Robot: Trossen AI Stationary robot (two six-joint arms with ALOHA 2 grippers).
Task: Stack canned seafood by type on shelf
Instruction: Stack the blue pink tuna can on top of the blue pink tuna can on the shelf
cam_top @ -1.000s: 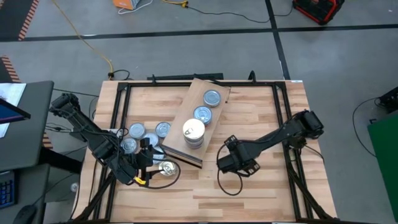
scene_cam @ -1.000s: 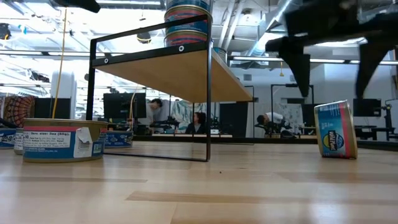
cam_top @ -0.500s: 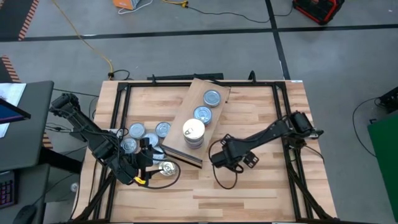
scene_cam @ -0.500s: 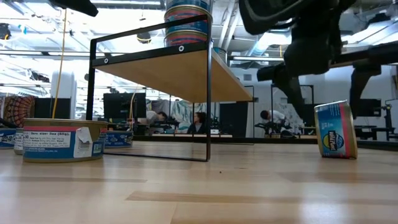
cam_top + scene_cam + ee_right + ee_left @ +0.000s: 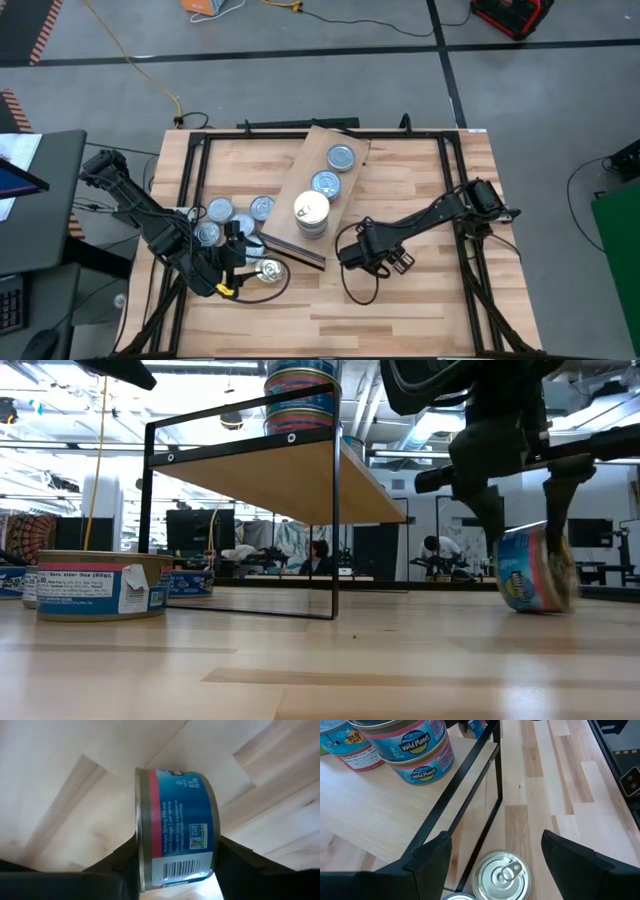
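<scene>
The shelf (image 5: 300,215) is a light-wood board on a black frame. It carries two single blue-grey-topped tins (image 5: 341,157) and a stack with a pale lid (image 5: 311,209). Several more tins (image 5: 218,210) lie on the table left of it. My right gripper (image 5: 522,525) points down over a blue-and-pink tin (image 5: 175,840) standing on its rim, and is shut on it. My left gripper (image 5: 232,262) hangs open above a gold pull-tab tin (image 5: 502,872) beside the shelf's near corner, touching nothing. My right gripper pinches the tin between its two fingers, one on each flat end (image 5: 138,870), coming from above and slanting down. The fingers (image 5: 493,510) reach over the tin's upper half. The tin stands on edge, slightly tilted, its lower rim (image 5: 540,608) on the table.
The shelf's black frame leg (image 5: 335,530) stands between the two arms. Another flat tin (image 5: 100,585) sits at the near left. A black cable loop (image 5: 355,290) lies below my right gripper. Bare tabletop (image 5: 420,300) spreads to the near right.
My right gripper has moved down and a little toward the table's left, onto the tin standing on edge. Its fingers have closed in from wide apart to both flat ends. The tin has tipped slightly and shifted a little.
</scene>
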